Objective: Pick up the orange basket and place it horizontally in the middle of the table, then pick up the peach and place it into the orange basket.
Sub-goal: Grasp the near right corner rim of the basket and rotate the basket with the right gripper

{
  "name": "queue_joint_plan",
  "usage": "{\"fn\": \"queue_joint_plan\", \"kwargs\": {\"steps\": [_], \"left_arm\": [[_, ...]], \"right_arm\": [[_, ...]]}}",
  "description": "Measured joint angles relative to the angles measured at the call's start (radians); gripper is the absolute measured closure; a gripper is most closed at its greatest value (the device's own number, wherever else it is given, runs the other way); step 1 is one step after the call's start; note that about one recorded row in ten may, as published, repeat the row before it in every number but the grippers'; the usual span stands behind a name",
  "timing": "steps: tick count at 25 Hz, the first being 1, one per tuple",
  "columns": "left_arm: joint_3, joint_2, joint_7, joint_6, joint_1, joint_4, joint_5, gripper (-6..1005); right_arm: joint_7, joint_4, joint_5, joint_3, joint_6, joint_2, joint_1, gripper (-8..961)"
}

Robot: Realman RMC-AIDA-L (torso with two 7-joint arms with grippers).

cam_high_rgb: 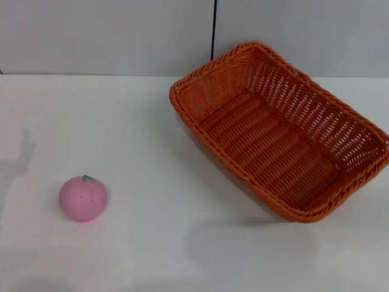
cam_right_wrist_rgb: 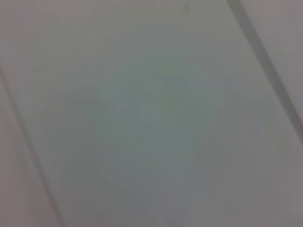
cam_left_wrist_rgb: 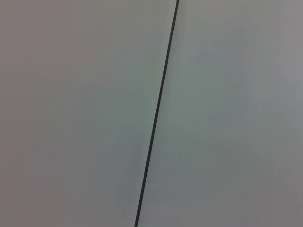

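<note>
The orange basket (cam_high_rgb: pixel 279 131) lies empty on the white table (cam_high_rgb: pixel 152 243) at the right, set at a slant with one corner toward the back wall. The pink peach (cam_high_rgb: pixel 82 198) with its green stem sits alone at the front left, well apart from the basket. Neither gripper shows in any view. Both wrist views hold only a plain grey wall, with a thin dark seam (cam_left_wrist_rgb: pixel 156 113) crossing the left wrist view.
A grey wall with a dark vertical seam (cam_high_rgb: pixel 214 30) stands behind the table's far edge. Bare tabletop lies between the peach and the basket and along the front. The basket's right end reaches the right edge of the head view.
</note>
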Motion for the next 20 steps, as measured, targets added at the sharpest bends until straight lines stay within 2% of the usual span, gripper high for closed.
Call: {"fn": "queue_joint_plan", "kwargs": {"steps": [2,5,9,11,15,20], "left_arm": [[0.000,0.000,-0.001,0.000,-0.005,0.000,0.000,195],[0.000,0.000,-0.003,0.000,-0.009,0.001,0.001,196],[0.007,-0.001,-0.004,-0.005,-0.005,-0.006,0.002,198],[0.011,-0.001,-0.004,-0.006,-0.003,-0.007,0.002,198],[0.029,-0.002,-0.005,-0.007,0.003,-0.008,0.002,200],[0.044,-0.003,-0.009,-0.014,0.021,-0.007,0.002,202]], "right_arm": [[0.186,-0.153,-0.138,0.000,-0.005,-0.017,0.027,374],[0.397,-0.301,-0.318,-0.002,-0.050,-0.058,0.095,378],[0.576,-0.346,-0.579,0.004,-0.165,-0.138,0.238,385],[0.628,-0.328,-0.720,-0.001,-0.217,-0.167,0.316,388],[0.667,-0.240,-0.882,-0.031,-0.248,-0.195,0.422,395],[0.688,-0.110,-0.924,-0.150,-0.144,-0.197,0.467,403]]}}
